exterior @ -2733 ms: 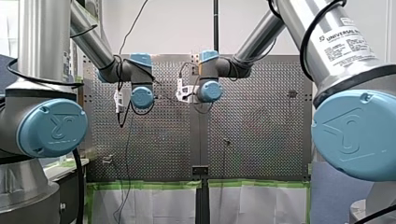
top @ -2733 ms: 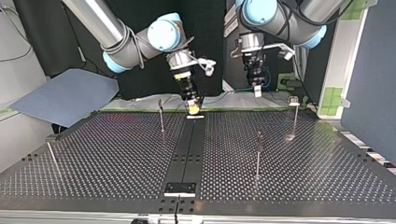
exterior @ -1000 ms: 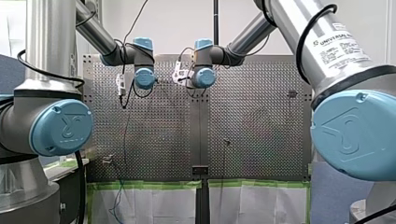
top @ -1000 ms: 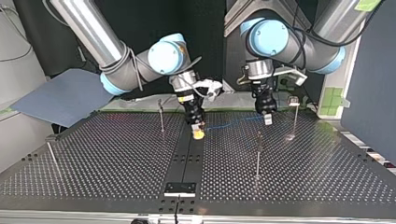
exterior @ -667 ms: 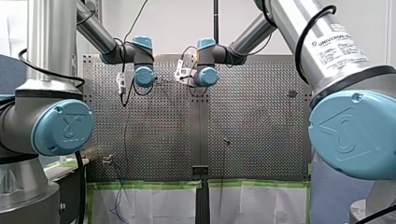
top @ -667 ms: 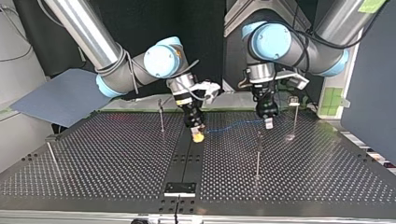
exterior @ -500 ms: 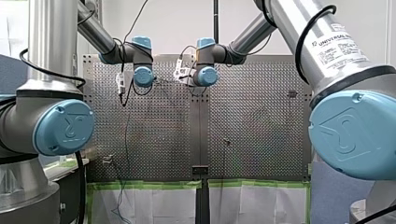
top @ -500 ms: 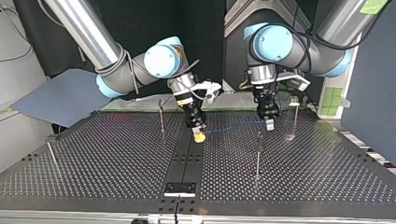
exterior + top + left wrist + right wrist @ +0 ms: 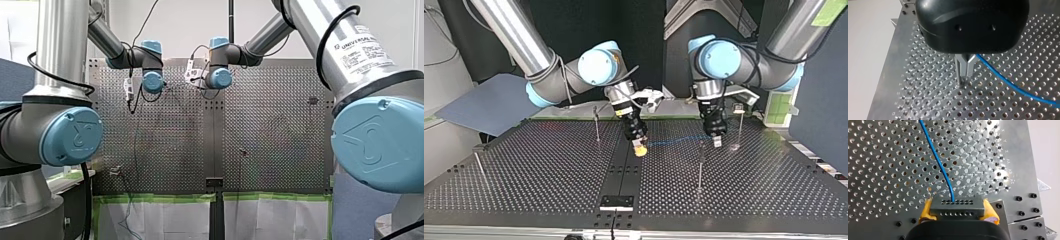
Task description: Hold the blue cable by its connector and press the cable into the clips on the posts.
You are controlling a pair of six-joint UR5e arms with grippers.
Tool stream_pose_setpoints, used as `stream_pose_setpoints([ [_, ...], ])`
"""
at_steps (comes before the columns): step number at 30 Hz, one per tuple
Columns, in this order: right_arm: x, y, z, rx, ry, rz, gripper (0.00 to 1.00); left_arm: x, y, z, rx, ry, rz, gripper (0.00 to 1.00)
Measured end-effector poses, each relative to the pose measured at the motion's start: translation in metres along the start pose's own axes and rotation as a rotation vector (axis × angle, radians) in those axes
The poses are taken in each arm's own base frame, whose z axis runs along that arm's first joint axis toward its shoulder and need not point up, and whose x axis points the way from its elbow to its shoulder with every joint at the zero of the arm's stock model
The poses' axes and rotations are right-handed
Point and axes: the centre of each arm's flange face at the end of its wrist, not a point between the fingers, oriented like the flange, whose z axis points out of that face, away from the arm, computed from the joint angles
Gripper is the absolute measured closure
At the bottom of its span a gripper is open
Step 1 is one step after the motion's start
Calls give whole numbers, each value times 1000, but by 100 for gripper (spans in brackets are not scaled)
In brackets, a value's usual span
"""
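Observation:
In the right wrist view my right gripper (image 9: 958, 213) has its yellow pads shut on a grey connector (image 9: 958, 206). The blue cable (image 9: 936, 160) leaves the connector and runs ahead over the perforated plate. In the top view my right gripper (image 9: 640, 149) hangs low near the table's middle strip, and the blue cable (image 9: 676, 140) stretches from it to my left gripper (image 9: 717, 141). The left wrist view shows my left gripper (image 9: 964, 75) with its metal fingers together just above the plate; the blue cable (image 9: 1008, 83) comes out from between them. A thin clip post (image 9: 700, 162) stands just in front of my left gripper.
More thin posts stand on the table: one (image 9: 596, 124) beside my right arm, one (image 9: 739, 122) at the back by my left arm, one (image 9: 478, 167) at the top view's left edge. A dark centre strip (image 9: 625, 170) splits the plate. Blue sheet (image 9: 494, 102) lies off the table.
Both grippers have moved a little toward the top view's near edge and to its right, carrying the cable stretched between them. Both grips are unchanged.

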Motion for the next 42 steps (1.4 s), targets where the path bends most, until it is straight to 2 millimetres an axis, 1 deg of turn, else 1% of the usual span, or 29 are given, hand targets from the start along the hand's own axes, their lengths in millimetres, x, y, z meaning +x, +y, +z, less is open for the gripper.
stream_pose_setpoints([
  [6, -4, 0, 1, 9, -6, 2, 100, -1, 7, 9, 1, -4, -9, 100],
  [10, -5, 2, 3, 8, -7, 4, 100, -2, 8, 16, 12, -7, -15, 100],
  [16, -5, 5, 5, 5, -7, 5, 100, 8, 6, 30, 36, 14, -20, 100],
  [21, -6, 9, 6, 0, -7, 4, 100, 10, 14, 40, 31, 9, -29, 100],
  [27, -9, 15, 8, -7, -10, 4, 100, 10, 17, 47, 52, -3, -36, 100],
  [34, -4, 18, 12, -6, -1, 3, 100, 5, 20, 56, 75, -26, -53, 100],
  [39, -5, 20, 14, -5, -1, -1, 100, 1, 30, 66, 63, -35, -60, 100],
  [42, -5, 22, 14, -2, 0, -3, 100, 2, 36, 72, 68, -34, -65, 100],
])
